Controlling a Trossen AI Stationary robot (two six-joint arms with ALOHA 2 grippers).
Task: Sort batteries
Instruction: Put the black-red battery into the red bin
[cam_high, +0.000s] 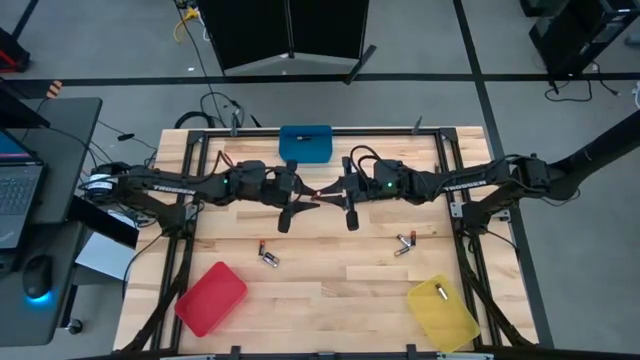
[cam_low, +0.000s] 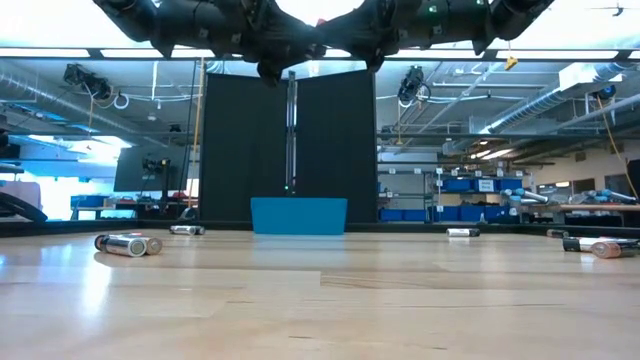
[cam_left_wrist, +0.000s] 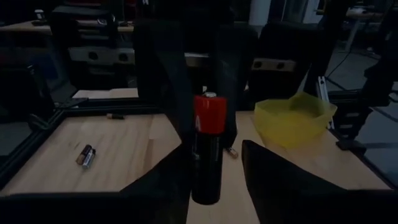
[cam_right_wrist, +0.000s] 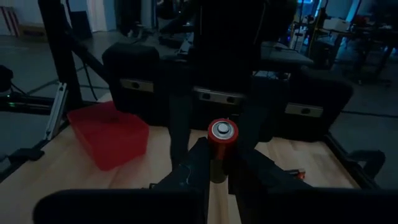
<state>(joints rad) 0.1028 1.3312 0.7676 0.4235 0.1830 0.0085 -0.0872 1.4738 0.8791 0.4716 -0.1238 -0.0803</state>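
We see both arms meet mid-air just in front of the blue rectangular bin (cam_high: 305, 143). Right gripper (cam_right_wrist: 217, 163) jaws pinch a black red-ended battery (cam_right_wrist: 221, 138); left gripper (cam_left_wrist: 214, 158) jaws flank it, contact unclear.

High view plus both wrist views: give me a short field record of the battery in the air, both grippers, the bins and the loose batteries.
battery in the air: red-ended battery, above mid-table
right gripper: fingers shut on the battery
left gripper: facing it, fingers apart on either side of the battery
bins: blue bin, red bin, yellow bin
loose batteries: on the table and
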